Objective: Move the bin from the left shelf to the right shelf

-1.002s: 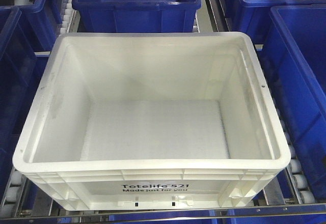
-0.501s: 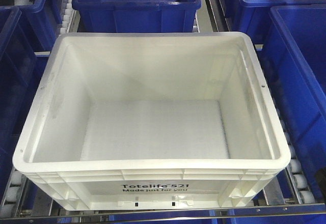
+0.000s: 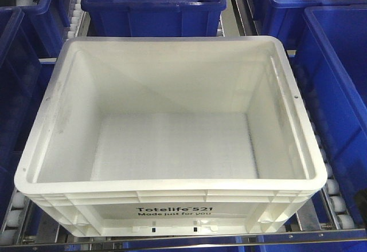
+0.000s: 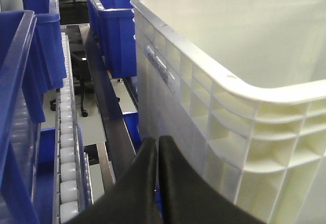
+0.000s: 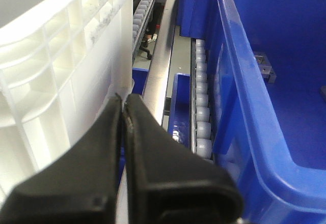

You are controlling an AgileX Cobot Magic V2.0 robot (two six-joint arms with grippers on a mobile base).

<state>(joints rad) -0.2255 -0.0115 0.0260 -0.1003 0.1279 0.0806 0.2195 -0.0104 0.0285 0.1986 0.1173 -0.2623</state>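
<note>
The white bin [image 3: 172, 184] with black "Totelife 521" print stands empty on a steel rack with lanes of white rollers [image 3: 335, 204]. I cannot tell whether this rack is the left or the right shelf. My left gripper [image 4: 156, 141] is shut with nothing in it, low beside the bin's ribbed left wall [image 4: 204, 107]. On the other side my right gripper [image 5: 123, 100] is also shut and holds nothing, close to the bin's right wall [image 5: 61, 56]. Only a dark bit of my right gripper shows in the front view.
Dark blue totes hem the bin in: one behind [image 3: 152, 3], one on the right [image 3: 335, 91], one on the left [image 3: 11, 91]. Roller lanes [image 4: 68, 147] [image 5: 201, 112] and steel rails run in the narrow gaps beside the bin.
</note>
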